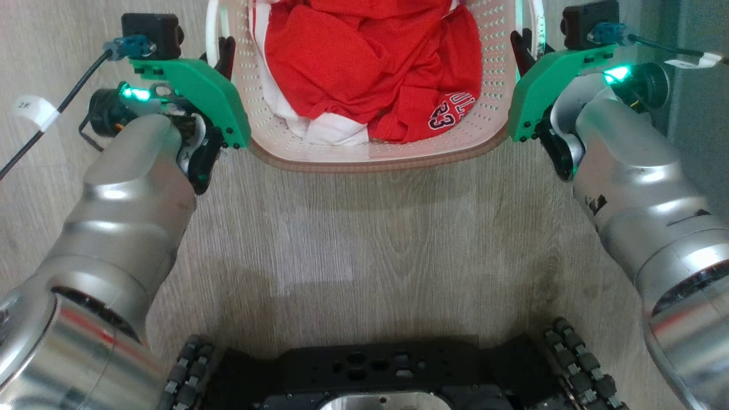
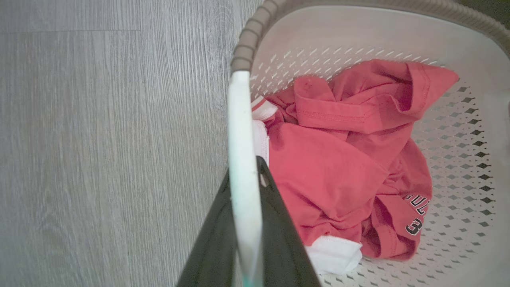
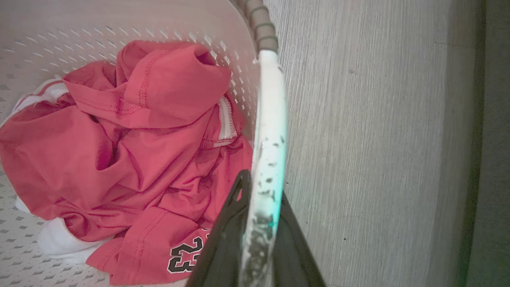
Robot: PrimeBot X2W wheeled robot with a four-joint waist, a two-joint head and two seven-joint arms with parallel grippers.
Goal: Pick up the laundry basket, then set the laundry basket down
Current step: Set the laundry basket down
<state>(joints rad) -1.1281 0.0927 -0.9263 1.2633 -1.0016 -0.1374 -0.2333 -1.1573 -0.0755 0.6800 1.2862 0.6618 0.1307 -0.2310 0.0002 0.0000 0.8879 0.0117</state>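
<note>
dark fingers [image 2: 211,247] of my left claw [image 2: 244,179] are clamped on the left white handle [image 2: 241,119] of the laundry basket [image 1: 376,156]. my right claw [image 3: 263,187] pinches the right white handle [image 3: 271,111] the same way. between both claws the basket sits ahead of the wheeled base [image 1: 370,364], over the grey wood-look floor [image 1: 364,228]. a crumpled red-and-white jersey [image 1: 370,62] lies inside. i can't tell whether the basket's bottom touches the floor.

Bright, even o/head light; soft shadow under laundry basket [image 1: 376,164]; glare on forearms [image 1: 117,193]; wrist views washed-out, fgd blurry.
</note>
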